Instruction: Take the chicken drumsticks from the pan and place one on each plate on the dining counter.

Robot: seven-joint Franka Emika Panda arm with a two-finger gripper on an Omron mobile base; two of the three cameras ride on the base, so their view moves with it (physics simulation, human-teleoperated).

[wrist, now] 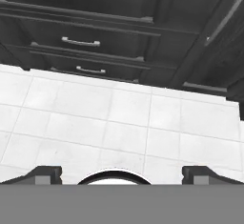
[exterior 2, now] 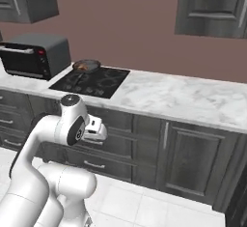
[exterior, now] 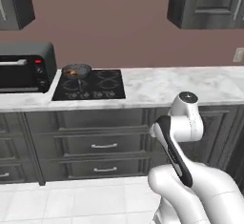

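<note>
From the left base view, the marble countertop [exterior: 181, 87] runs the full width with a clear front edge, and most of its right stretch lies bare; the black hob [exterior: 89, 85] is set into it toward the left, and the pan [exterior: 76, 69] sits on the hob's rear left ring with brown drumsticks [exterior: 73, 71] inside, too small to count; the toaster oven [exterior: 25, 66] stands just beside the hob on its left; dark drawers [exterior: 105, 146] fill the front below, and pale floor tiles [exterior: 71, 199] give open room between the robot and the cabinets; wall cupboards hang above at both sides.

From the right base view, the same pan [exterior 2: 87, 66] sits at the hob's far corner near the toaster oven [exterior 2: 36, 54], with its thin handle pointing toward the counter's front edge; the arm is folded low, well short of the counter.

From the hand view, the gripper [wrist: 121, 175] points down at the floor; its fingertips [wrist: 45, 174] stand wide apart, grasping nothing and touching nothing; drawer fronts with metal handles [wrist: 81, 42] lie ahead.
</note>
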